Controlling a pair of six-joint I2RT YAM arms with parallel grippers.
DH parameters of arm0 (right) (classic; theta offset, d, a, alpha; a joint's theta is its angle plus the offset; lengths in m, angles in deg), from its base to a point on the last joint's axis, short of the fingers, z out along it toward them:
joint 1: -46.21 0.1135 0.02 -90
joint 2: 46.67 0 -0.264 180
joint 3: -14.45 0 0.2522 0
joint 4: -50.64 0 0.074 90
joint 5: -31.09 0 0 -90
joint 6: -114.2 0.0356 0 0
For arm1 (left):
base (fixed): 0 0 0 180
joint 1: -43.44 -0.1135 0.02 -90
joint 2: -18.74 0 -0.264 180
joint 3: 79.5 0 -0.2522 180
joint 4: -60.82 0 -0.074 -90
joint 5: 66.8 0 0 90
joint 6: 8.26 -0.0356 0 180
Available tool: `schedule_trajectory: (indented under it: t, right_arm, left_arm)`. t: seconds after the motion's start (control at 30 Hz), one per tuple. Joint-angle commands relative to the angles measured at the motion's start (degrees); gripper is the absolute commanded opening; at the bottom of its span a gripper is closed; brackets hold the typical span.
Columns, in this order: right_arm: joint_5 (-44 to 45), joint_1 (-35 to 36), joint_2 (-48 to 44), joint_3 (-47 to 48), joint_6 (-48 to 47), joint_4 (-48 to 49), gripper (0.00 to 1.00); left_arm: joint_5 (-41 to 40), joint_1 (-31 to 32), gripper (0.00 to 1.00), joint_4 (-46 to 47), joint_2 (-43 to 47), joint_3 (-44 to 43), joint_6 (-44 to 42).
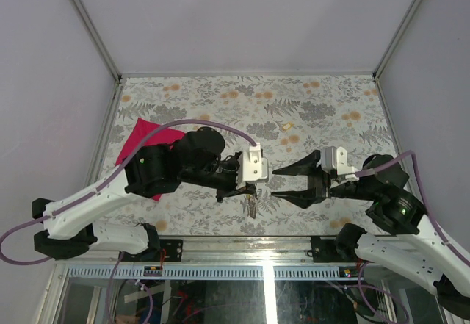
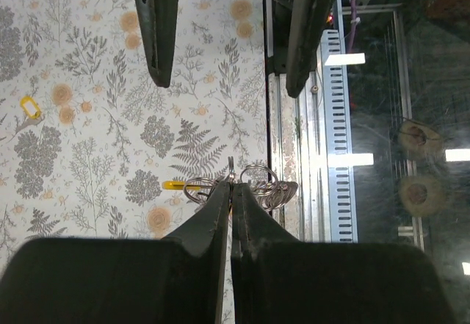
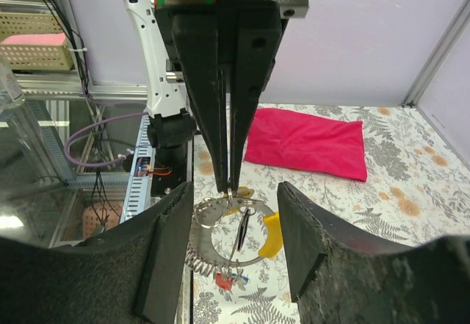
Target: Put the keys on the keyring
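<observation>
**Keyring Pinched by Left Fingers at Near Edge of Tabletop**

The floral-patterned tabletop (image 1: 323, 103) is carrying both arms along its near edge. The left arm (image 1: 81, 210) is reaching in from the left and the right arm (image 1: 411, 247) from the right, so their tips are facing each other close to that edge. A red cloth (image 1: 143, 142) is lying on the left part of the tabletop, partly under the left arm.

The left fingers (image 2: 219, 217) are pressing fully together and pinching the keyring (image 3: 213, 245) at its upper rim. The right fingers (image 3: 312, 239) are standing apart and gripping nothing. Their tips are pointing at the ring from just beside it, without contact.

The keyring, a thin grey loop with a coiled section, is hanging below the left fingers, over the near edge of the tabletop. Several keys (image 3: 241, 230) are dangling with it. A yellow-capped key (image 3: 272, 236) is sitting at one side, and a red-capped key (image 3: 223, 281) is hanging at the bottom with a blue cap just beside it. A loose yellow key (image 1: 288, 126) is lying alone on the tabletop, well apart from the ring on the far side.
</observation>
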State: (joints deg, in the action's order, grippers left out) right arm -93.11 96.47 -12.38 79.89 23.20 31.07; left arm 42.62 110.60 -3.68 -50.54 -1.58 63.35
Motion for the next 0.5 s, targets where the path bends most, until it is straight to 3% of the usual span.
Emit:
schedule_trajectory:
  t: [0.0, 0.47]
  right_arm:
    - [-2.7, 0.2, 1.9, 2.9, -1.0, 1.0, 0.56]
    - [-10.1, 0.2, 9.1, 3.4, 1.5, 2.1, 0.45]
  left_arm:
    - [-1.5, 1.2, 0.0, -2.5, -0.3, -3.2, -2.8]
    - [-1.9, 1.7, 0.0, -3.6, 0.1, -4.4, -3.8]
